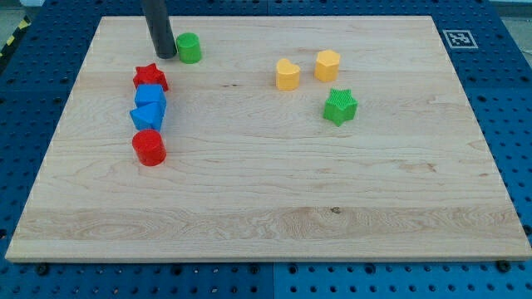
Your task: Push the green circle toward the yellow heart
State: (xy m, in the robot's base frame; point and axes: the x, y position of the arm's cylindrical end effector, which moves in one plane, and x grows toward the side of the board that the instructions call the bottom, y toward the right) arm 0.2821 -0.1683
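Sitting at green circle (189, 47)'s left side w/ bare tip (165, 56), holding nothing, near board's top-left; lining up rightward shove toward yellow heart (288, 75), well apart.

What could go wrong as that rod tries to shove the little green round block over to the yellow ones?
1. My tip sits just to the view's left of the green circle; an off-centre push could let the round block roll off sideways.
2. The yellow heart lies close to a yellow hexagon and a green star; overshooting may knock them.
3. The circle is near the board's top edge and could slip off.
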